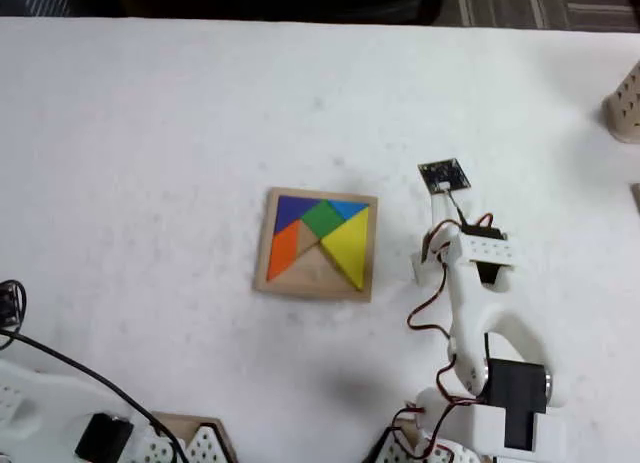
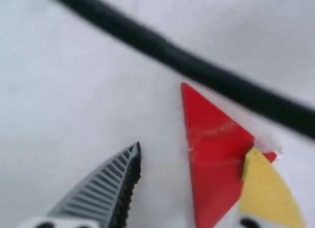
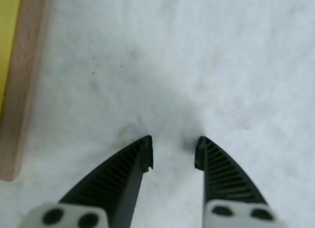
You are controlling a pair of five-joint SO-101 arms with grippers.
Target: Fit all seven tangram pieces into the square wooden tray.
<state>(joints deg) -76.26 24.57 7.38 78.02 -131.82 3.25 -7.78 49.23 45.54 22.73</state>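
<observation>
The square wooden tray [image 1: 263,268] lies mid-table. It holds blue [image 1: 290,211], green [image 1: 322,218], light blue [image 1: 348,209], orange [image 1: 285,249] and yellow [image 1: 347,245] pieces, with a wood-coloured area [image 1: 315,270] at its near side. A red triangle [image 2: 211,164] lies flat on the white table between my left gripper's [image 2: 195,147] open fingers, its edge against the yellow finger [image 2: 266,188] and well apart from the grey one [image 2: 115,188]. My right gripper [image 3: 173,139] hangs open over bare table just right of the tray's rim [image 3: 19,90], nothing between its fingers.
A thick black cable [image 2: 197,65] hangs in the air across my left wrist camera's view and runs past the left arm's base [image 1: 80,368]. A wooden block [image 1: 190,425] sits at the near edge. A perforated beige object [image 1: 625,103] stands far right.
</observation>
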